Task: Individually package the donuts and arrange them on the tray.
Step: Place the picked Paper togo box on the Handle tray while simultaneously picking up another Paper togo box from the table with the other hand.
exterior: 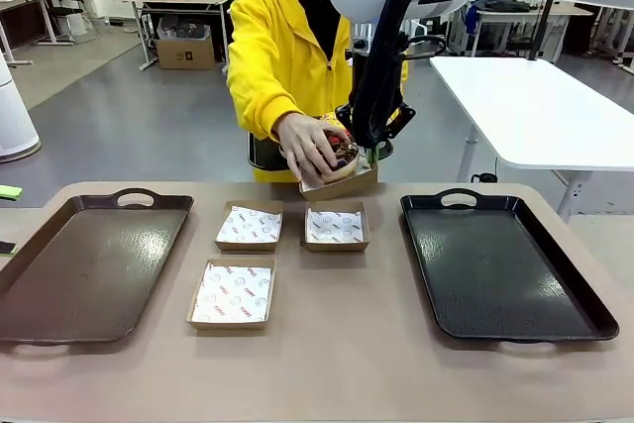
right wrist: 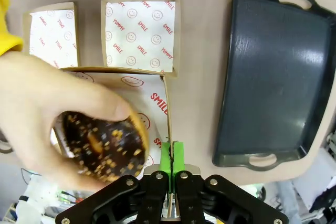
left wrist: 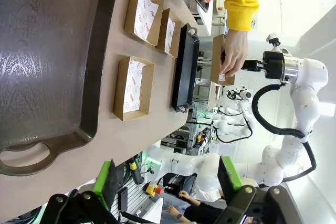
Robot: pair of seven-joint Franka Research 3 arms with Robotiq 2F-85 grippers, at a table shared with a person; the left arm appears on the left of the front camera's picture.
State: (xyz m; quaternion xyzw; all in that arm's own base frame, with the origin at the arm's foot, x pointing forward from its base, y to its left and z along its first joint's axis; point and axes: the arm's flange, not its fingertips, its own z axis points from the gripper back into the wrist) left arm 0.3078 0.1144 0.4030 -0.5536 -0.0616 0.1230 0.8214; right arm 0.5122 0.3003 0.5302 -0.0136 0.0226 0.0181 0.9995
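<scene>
Right gripper (right wrist: pixel 171 156) is clamped on the wall of a box (right wrist: pixel 152 90), held above the far edge of the tabletop (exterior: pixel 376 324). A sprinkled chocolate donut (right wrist: pixel 102 148) is held over that box by a person's hand (right wrist: pixel 47 103). Left gripper (left wrist: pixel 167 179) is spread apart near the left tray (left wrist: pixel 52 51).

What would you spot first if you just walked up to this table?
A person's hand holds a chocolate sprinkle donut over a box that the right gripper pinches by its edge, above the table's far side. Nearer the robot, three empty boxes lined with printed paper sit between a brown tray on the left and a black tray on the right.
</scene>
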